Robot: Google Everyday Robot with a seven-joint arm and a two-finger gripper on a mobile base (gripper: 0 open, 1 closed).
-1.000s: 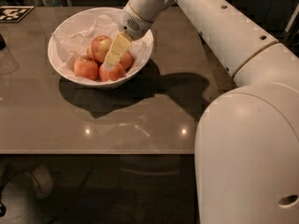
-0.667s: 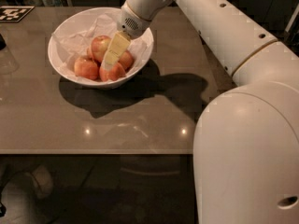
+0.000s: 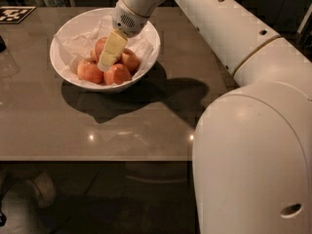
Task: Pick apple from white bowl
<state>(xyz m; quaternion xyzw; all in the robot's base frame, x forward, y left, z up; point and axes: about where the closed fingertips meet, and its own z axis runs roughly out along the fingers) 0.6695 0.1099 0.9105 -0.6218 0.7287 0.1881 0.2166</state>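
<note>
The white bowl (image 3: 152, 37) stands at the back left of the brown table, lined with crumpled white paper. Several red-orange apples lie in it: one at the front left (image 3: 89, 71), one at the front (image 3: 118, 75), one at the right (image 3: 131, 60) and one behind (image 3: 99, 46). No yellow-green patch shows on any of them, so I cannot pick out the task's apple; it may be hidden under the gripper. My gripper (image 3: 106, 65), cream-coloured, reaches down from the white arm into the middle of the bowl, among the apples and touching or almost touching them.
The brown table (image 3: 97, 126) has its front edge near the bottom. My white arm and its large body (image 3: 253, 145) fill the right side. A black-and-white marker tag (image 3: 12, 13) lies at the table's back left corner. A dark object (image 3: 2, 44) sits at the left edge.
My gripper has moved a little to the left, toward the middle of the bowl. The bowl and the apples have not moved.
</note>
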